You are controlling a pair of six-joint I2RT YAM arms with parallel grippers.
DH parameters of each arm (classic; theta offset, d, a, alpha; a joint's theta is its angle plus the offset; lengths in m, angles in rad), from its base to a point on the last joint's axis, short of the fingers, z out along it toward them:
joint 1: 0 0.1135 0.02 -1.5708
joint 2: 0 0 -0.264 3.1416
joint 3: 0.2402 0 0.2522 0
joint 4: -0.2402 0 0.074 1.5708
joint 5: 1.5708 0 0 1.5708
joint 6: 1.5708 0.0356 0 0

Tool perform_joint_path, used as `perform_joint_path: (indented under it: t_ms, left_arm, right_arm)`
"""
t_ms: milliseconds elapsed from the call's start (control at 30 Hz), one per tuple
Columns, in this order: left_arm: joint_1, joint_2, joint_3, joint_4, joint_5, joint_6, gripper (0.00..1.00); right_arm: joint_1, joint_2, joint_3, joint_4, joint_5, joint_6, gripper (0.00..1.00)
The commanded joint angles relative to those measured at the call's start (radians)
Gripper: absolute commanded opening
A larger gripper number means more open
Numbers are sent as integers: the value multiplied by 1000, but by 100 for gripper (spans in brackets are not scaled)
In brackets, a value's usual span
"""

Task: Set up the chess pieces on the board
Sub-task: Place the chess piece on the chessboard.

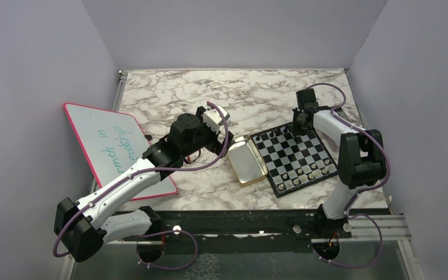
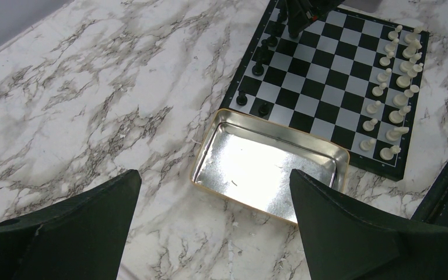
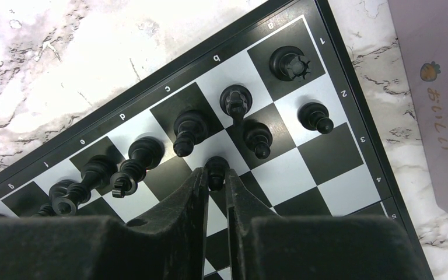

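Observation:
The board lies on the marble table at right. Pale chess pieces stand in two rows along its near edge. Black chess pieces line its far edge, and some of them lean. My right gripper is down over the far rows. Its narrow jaws are shut on a black pawn that stands on a pale square. My left gripper hovers wide open above the marble beside the tin, with nothing between its fingers.
An empty gold-rimmed tin lies against the board's left side. A pink-rimmed whiteboard with green writing sits at left under the left arm. A lilac box stands close beyond the board's far right corner.

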Motion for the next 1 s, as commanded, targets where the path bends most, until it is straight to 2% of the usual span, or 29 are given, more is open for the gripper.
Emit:
perform_joint_path:
  t_ms: [0, 533, 800, 967]
  left_arm:
    - [1, -20, -6, 22, -11, -7, 99]
    - [3, -24, -8, 24, -6, -9, 99]
    - [3, -24, -8, 27, 3, -13, 99]
    - [3, -23, -7, 28, -11, -19, 99]
  right_arm:
    - [4, 15, 27, 3, 23, 10, 23]
    - [5, -45, 91, -91, -6, 17, 27]
    - [-4, -101, 109, -65, 82, 7, 28]
    - [-61, -109, 145, -45, 98, -3, 27]
